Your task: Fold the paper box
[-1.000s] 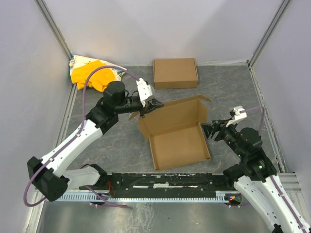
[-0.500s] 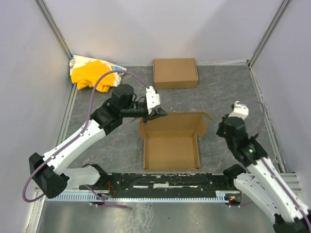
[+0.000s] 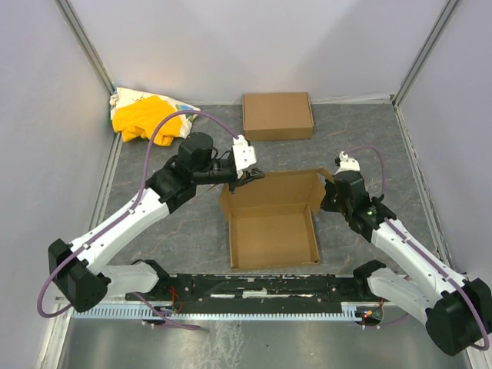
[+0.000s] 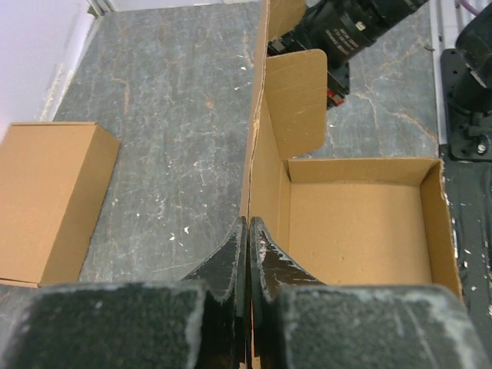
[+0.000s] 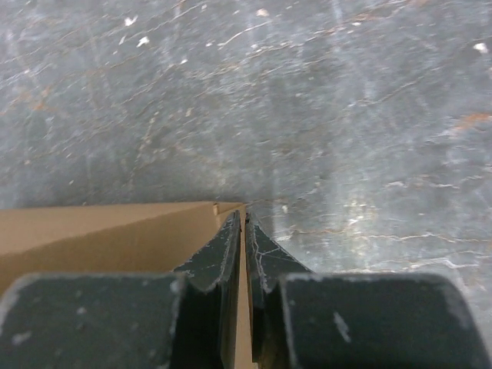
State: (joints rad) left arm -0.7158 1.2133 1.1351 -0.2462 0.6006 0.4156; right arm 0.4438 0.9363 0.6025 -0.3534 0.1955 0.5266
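1. We see the paper box (image 3: 270, 231) as an open tray on the surface (image 3: 192, 240).
2. Our left pincer (image 3: 247, 176) is closed on its rear panel, so the panel stands upright.
3. Our right pincer (image 3: 329, 201) is shut at the panel's right end, probably to steady it.

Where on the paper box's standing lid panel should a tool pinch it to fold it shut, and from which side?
Pinch the lid panel at its free edge near an end, coming in from that end with one finger on each face. It stands as a thin upright sheet, so only its thickness offers a grip. The left tool is shut on the paper box this way.
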